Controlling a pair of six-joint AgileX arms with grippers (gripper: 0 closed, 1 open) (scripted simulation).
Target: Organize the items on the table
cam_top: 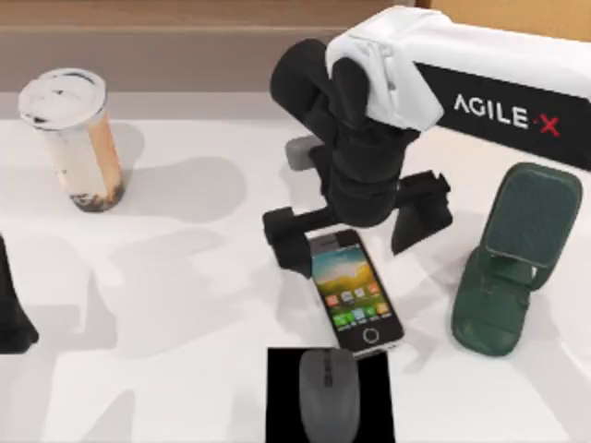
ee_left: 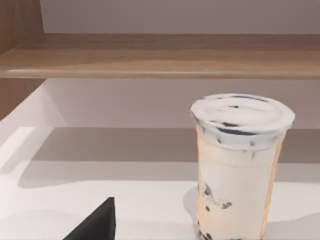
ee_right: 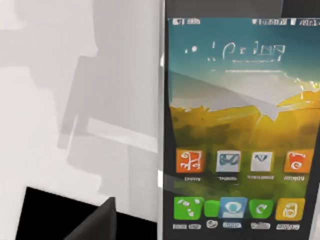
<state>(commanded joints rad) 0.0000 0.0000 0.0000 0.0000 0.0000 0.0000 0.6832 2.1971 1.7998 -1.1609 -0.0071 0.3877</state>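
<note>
because the smartphone (cam_top: 355, 288) lies flat on the counter (cam_top: 185, 277), we hover our right jaws (cam_top: 358, 221) spread wide just above its top end, ready to straddle it; our left arm's jaws (cam_top: 14, 314) sit parked, state unclear.

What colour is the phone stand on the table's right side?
Dark green; the phone stand shows best in the top view, right of the smartphone.

1. A dark green phone stand (cam_top: 508, 268) stands at the right of the top view, its back panel tilted.
2. A black square pad (cam_top: 282, 397) lies at the bottom centre.
3. A tan wooden cabinet (cam_top: 138, 28) runs along the upper edge.
</note>
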